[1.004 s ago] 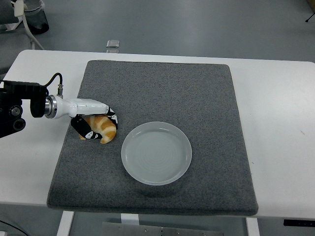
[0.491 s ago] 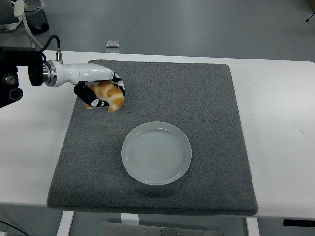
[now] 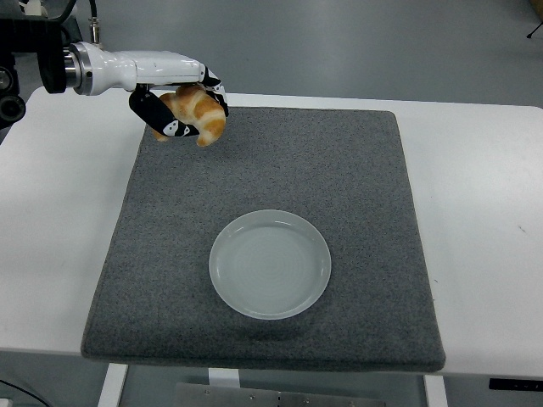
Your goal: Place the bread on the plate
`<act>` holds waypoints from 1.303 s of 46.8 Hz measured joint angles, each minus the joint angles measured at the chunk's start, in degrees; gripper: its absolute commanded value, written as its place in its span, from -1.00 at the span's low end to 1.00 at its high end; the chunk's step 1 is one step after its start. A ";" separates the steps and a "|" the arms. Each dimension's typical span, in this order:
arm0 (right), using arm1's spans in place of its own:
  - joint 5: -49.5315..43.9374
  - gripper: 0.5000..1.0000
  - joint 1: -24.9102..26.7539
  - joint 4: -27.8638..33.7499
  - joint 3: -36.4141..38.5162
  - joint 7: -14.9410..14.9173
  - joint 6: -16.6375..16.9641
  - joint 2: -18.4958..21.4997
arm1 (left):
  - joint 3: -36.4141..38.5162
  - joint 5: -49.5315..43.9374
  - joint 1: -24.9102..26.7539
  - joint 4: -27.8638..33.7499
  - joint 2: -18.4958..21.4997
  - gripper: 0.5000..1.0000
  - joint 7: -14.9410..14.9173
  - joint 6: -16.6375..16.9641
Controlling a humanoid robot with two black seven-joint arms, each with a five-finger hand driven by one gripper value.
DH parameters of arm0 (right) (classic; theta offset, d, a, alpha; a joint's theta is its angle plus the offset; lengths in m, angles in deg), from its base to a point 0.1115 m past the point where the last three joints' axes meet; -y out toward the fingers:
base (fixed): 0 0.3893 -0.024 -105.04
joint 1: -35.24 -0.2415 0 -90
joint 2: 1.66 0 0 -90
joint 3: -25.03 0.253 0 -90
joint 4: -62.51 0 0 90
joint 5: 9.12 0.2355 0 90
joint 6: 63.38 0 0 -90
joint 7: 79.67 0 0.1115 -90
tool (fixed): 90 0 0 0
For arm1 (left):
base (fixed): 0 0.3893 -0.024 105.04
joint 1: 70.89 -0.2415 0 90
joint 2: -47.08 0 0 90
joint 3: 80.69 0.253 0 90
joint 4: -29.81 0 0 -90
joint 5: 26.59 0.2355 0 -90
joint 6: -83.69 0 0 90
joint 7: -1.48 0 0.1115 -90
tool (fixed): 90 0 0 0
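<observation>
The left hand (image 3: 180,100) comes in from the left edge on a white forearm, its black-and-white fingers (image 3: 165,119) curled around the bread (image 3: 198,114), a golden-brown croissant-shaped piece gripped from above and from the side. The bread hangs in the hand above the far left corner of the grey mat (image 3: 356,178), clear of its surface. Below and to the right of the hand, well apart from it, the pale round plate (image 3: 270,264) lies flat on the mat's nearer half with nothing on it. The mat rests on the white table (image 3: 484,212), which reaches out past it on every side but the near one. Beyond the hand, just past the table's far edge, a small grey block (image 3: 195,77) sits on the floor.
</observation>
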 measured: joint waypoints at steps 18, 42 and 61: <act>0.00 0.73 0.00 -0.01 0.00 0.00 0.01 0.00 | -0.28 -0.09 4.77 4.32 -0.82 -1.00 0.00 -1.41; 0.00 0.72 0.00 0.00 0.00 0.01 0.03 0.00 | 0.47 0.47 1.93 5.89 -12.85 -1.00 -0.08 -2.99; 0.00 0.73 0.00 0.00 0.00 0.01 0.01 0.00 | 5.59 6.30 -2.77 4.12 -18.34 -1.00 -0.42 -3.14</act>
